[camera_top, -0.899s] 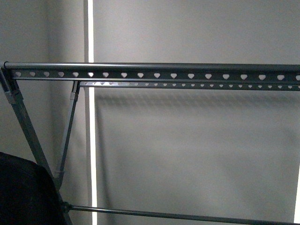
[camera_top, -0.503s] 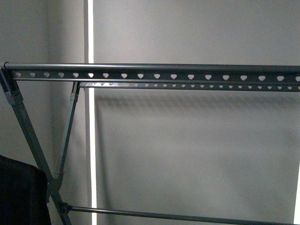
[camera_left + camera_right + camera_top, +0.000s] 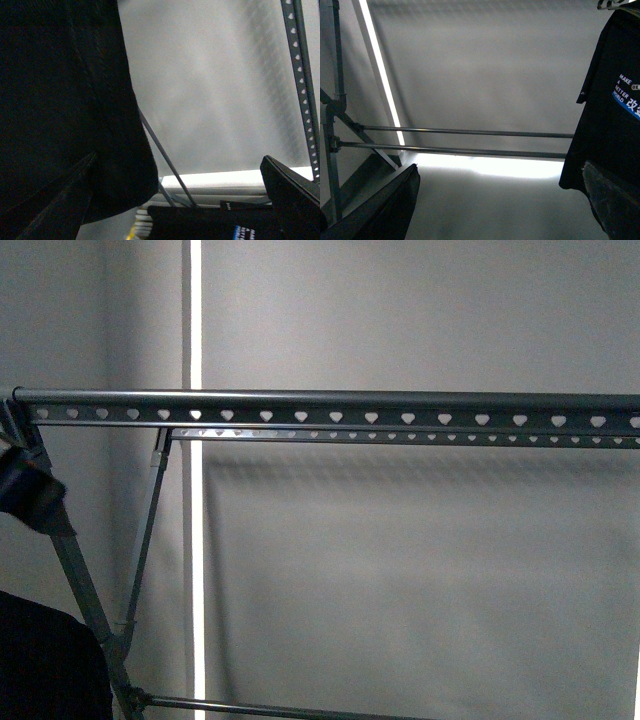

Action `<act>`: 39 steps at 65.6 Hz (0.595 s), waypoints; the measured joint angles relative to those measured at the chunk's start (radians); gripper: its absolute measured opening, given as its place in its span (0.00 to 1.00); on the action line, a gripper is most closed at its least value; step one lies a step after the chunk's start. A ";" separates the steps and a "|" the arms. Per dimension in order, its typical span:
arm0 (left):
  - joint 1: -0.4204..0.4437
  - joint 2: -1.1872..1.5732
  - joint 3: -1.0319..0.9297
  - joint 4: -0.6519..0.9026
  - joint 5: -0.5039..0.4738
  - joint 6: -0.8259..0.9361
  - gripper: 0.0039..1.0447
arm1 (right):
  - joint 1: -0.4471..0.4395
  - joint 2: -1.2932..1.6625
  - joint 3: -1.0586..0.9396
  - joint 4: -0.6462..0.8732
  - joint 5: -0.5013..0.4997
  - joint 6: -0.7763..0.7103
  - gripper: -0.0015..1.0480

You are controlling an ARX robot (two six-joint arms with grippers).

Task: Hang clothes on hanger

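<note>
Right tool [image 3: 500, 167] is spread wide open, nothing between its fingers. Left tool [image 3: 182, 162] is jammed up against black cloth, so can't tell if it's pinching anything. The black T-shirt [image 3: 607, 100] hangs in the front view's lower left corner, under the rack [image 3: 330, 398], whose rail crosses the upper frame.

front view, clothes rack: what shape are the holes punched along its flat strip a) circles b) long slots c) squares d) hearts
d, the flat strip under the top rail of the clothes rack carries a row of heart-shaped holes.
</note>
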 joint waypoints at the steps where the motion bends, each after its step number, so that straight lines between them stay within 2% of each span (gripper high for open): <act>1: -0.004 0.019 0.014 0.008 0.001 -0.031 0.94 | 0.000 0.000 0.000 0.000 0.000 0.000 0.93; 13: -0.012 0.122 0.112 0.078 -0.042 -0.134 0.94 | 0.000 0.000 0.000 0.000 0.001 0.000 0.93; 39: 0.037 0.195 0.150 0.119 -0.126 -0.082 0.94 | 0.000 0.000 0.000 0.000 0.001 0.000 0.93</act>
